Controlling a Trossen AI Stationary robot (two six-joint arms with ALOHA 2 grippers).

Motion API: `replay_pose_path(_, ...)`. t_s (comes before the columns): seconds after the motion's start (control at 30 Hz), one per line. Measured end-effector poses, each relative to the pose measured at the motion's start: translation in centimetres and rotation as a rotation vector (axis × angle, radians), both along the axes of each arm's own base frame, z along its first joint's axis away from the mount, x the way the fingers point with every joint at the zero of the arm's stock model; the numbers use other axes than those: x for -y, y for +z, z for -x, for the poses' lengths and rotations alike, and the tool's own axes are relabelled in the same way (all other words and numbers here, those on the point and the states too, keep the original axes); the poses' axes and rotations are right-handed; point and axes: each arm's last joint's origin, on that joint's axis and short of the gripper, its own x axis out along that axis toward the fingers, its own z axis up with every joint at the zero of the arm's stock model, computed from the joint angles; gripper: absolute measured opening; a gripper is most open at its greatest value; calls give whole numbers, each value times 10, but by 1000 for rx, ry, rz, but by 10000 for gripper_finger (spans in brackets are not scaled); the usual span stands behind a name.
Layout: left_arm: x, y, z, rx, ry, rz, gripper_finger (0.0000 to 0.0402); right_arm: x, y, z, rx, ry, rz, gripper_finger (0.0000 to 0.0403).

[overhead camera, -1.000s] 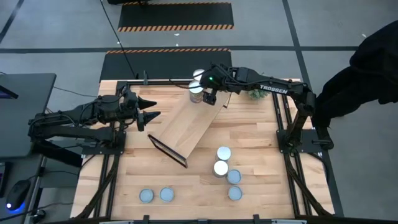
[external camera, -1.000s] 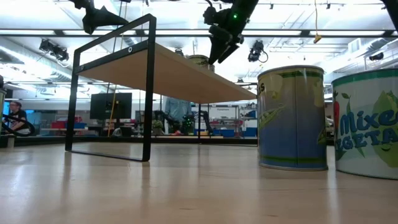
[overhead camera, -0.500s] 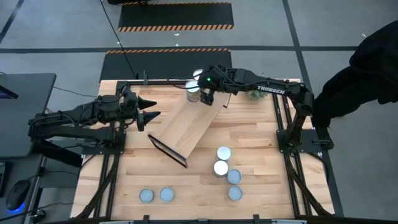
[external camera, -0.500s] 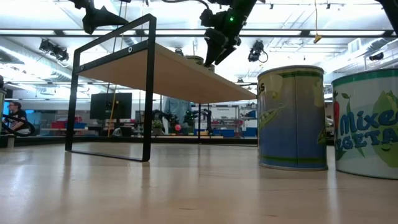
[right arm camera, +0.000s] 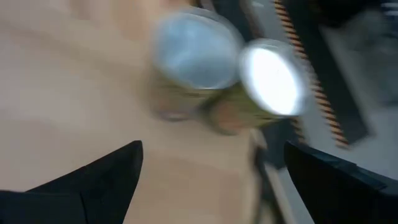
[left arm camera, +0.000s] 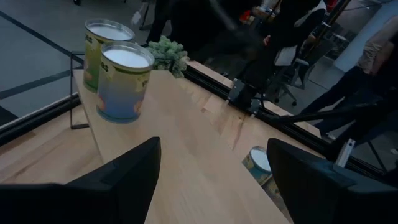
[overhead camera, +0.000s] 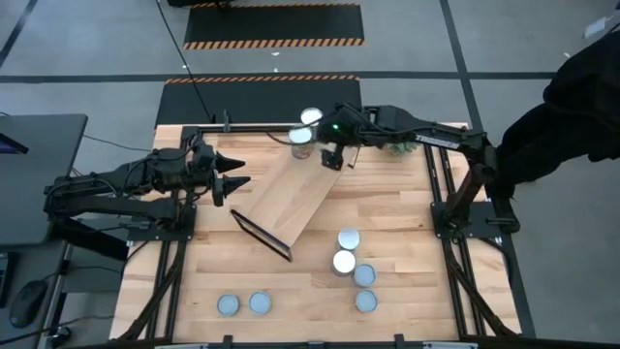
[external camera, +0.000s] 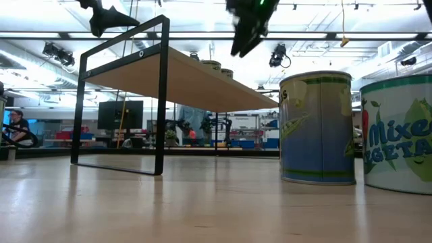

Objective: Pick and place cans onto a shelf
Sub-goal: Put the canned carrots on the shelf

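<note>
The shelf is a long light-wood board on black frame legs, standing slantwise on the table. Two cans stand upright side by side on its far end, also seen as cans and blurred cans. My right gripper hangs open above the shelf beside them, tilted down, touching nothing; it also shows high up as the right gripper. My left gripper waits open, left of the shelf.
Several more cans stand on the table: a group at the near right, large in the low view, and two near the front edge. A small green plant sits at the far right. A person in dark clothes stands beyond the right edge.
My right gripper has drawn back a little from the two cans on the shelf, toward the table's front, staying open. The cans stand where they were.
</note>
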Motion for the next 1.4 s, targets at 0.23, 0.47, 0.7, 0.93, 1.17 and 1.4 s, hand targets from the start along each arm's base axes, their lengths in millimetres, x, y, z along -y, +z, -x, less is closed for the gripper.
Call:
replay_pose_path(0.23, 0, 0, 0, -4, -2, -13, 299, -50, 7, 10, 62, 68, -277, 396)
replay_pose_path(0.47, 0, 0, 0, -4, -10, -13, 299, -95, -22, 15, -7, -205, -495, 396)
replay_pose_path(0.7, 1, 0, 0, -3, -55, -2, 299, -135, -48, 21, 7, -462, -596, 396)
replay_pose_path(0.93, 2, 0, -1, -3, -86, 2, 299, -161, -85, 31, -7, -667, -636, 396)
replay_pose_path(1.17, 2, -1, 0, -12, -87, 2, 299, -175, -110, 29, -16, -741, -649, 396)
replay_pose_path(1.4, 2, 0, 0, -15, -99, -44, 299, -178, -130, 17, -47, -780, -633, 396)
